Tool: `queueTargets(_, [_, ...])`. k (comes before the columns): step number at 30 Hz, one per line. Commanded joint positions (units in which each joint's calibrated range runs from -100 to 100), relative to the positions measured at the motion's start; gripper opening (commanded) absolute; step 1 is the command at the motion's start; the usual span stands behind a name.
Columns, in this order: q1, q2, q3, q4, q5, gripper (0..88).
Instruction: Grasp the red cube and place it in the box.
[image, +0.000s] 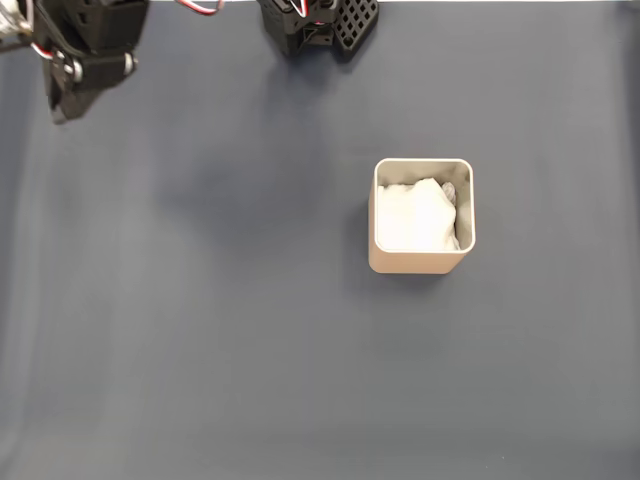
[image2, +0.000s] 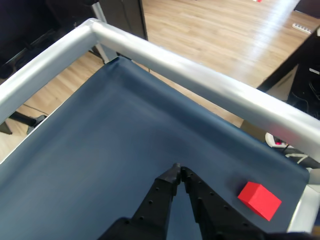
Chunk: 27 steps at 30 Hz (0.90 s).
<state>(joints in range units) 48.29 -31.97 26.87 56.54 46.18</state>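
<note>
Fingers (image2: 177, 170) of mine are pressing together at their tips in the wrist view, and they are holding nothing. In the fixed view my arm (image: 85, 50) is hanging over the far left corner of the dark blue tabletop (image: 200, 350).

In the wrist view the red cube (image2: 259, 200) is lying on the tabletop to the right of my fingertips, near the metal rail (image2: 200, 75) that is framing the edge. It is apart from my fingers and not touching them. I am judging it as light and stiff, with plain matte faces that are probably not slippery, so it should not deform under pressure. I am thinking the best hold is on two opposite flat faces, at the middle, after opening my fingers wider than the cube.

In the fixed view the box (image: 422, 265) is standing upright on the tabletop, well apart from my arm. White crumpled paper (image: 415, 215) is filling its inside, and no cube is lying in it yet.
</note>
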Motion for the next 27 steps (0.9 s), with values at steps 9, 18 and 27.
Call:
queueTargets(9, [8.4,9.2,-9.7,0.5,-1.5,0.2])
queueTargets(18, [13.7,14.4,-13.3,0.9,-3.1,0.2])
queueTargets(27, [18.0,17.4,-14.1,1.0,-2.3,0.2])
